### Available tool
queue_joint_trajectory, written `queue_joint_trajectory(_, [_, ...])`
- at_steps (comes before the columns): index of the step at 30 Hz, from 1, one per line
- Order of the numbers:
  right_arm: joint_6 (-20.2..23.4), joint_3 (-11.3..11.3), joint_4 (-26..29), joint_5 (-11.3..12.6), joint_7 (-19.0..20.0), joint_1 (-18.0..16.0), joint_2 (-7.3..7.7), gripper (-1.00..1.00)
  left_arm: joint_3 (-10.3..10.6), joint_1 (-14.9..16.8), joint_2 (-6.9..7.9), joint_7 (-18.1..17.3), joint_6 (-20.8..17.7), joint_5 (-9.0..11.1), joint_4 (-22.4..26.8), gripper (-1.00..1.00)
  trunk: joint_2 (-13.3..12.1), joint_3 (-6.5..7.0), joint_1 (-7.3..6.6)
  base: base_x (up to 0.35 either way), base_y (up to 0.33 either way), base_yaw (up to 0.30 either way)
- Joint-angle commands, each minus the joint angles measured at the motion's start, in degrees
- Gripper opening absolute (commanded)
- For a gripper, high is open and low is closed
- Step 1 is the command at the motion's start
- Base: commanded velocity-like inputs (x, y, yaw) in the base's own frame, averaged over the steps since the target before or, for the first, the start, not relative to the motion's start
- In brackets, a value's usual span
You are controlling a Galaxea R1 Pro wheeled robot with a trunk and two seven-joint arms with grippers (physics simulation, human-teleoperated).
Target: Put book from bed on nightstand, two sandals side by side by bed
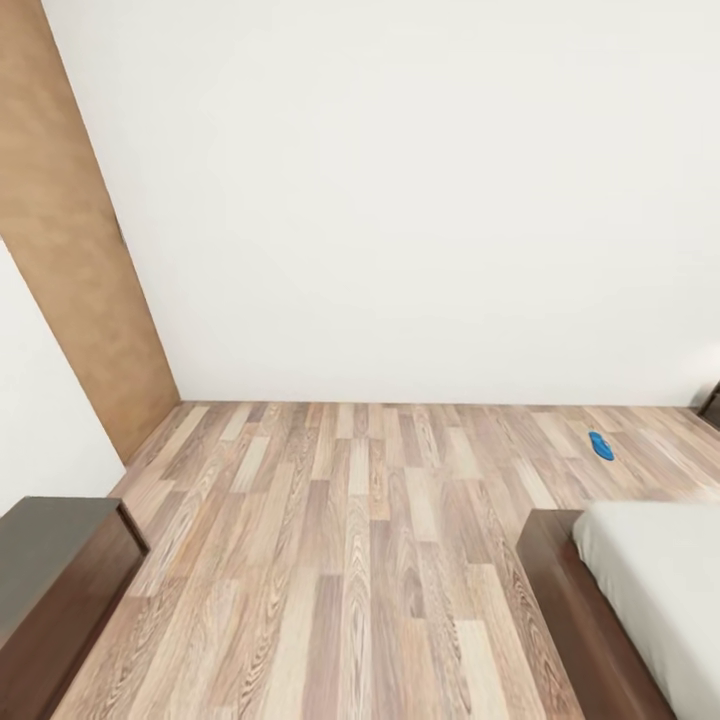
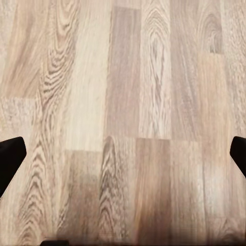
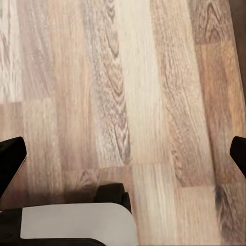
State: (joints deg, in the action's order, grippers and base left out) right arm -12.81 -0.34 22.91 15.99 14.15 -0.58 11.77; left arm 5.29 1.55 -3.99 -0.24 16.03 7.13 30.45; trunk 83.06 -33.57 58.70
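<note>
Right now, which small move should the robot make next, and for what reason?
Probably drive forward and to the right, toward the blue sandal. It lies alone on the wood floor, beyond the corner of the bed. Both wrist views show open pincers over bare planks, so nothing seems within reach yet.

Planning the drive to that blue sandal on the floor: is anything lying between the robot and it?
Nothing visible does. The sandal lies on open wood floor past the bed corner, which sits to the right of a straight path.
</note>
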Motion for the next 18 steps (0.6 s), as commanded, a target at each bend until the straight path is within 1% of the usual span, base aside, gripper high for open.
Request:
queue_joint_trajectory(1, [-0.11,-0.02,-0.06,0.57,0.44,-0.04,0.00,1.00,0.24,0.04,0.03,-0.02,0.19,0.60,-0.04,1.00,0.02,-0.05,0.03,0.320,0.000,0.000])
queue_joint_trajectory(14, [-0.11,-0.06,-0.06,0.29,0.09,-0.04,-0.03,1.00,0.24,0.04,0.03,-0.02,0.17,0.60,-0.07,1.00,0.02,-0.05,0.03,0.320,0.000,-0.003])
queue_joint_trajectory(18, [-0.11,0.05,-0.06,0.27,0.09,-0.04,-0.03,1.00,0.24,0.04,0.03,-0.02,0.14,0.60,-0.06,1.00,0.02,-0.05,0.03,0.320,0.000,-0.123])
